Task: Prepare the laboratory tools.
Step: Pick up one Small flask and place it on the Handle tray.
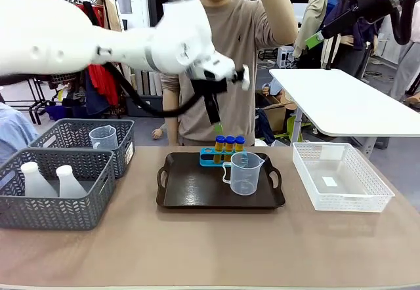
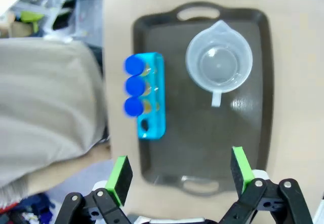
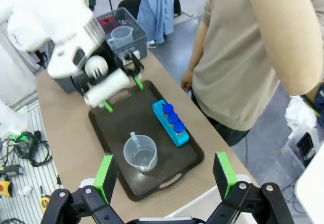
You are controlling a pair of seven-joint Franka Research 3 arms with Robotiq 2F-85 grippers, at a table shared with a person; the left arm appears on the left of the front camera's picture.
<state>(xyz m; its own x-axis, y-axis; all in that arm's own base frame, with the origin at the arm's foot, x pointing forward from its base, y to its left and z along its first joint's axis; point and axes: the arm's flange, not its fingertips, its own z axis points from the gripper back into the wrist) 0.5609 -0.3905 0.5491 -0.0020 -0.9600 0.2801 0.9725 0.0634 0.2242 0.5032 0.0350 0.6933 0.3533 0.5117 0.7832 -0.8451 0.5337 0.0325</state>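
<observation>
Orange tubes [image 2: 134, 85], below left claw [image 2: 181, 171], untouched

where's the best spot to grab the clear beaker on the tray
Probably the rim of the clear beaker, from straight above with one finger inside: it stands upright, mouth open, on the black tray. Pick the near wall, clear of its handle, spout and the tube rack.

Three small orange tubes [image 2: 134, 85] with blue caps stand upright in a row in a blue rack [image 2: 152, 102], below and ahead of the left arm's fingers [image 2: 121, 176]. The clear beaker [image 2: 218, 63] stands empty beside them, its handle turned toward those fingers. Two white conical flasks [image 1: 36, 180] stand upright, well apart from the fingers.
</observation>
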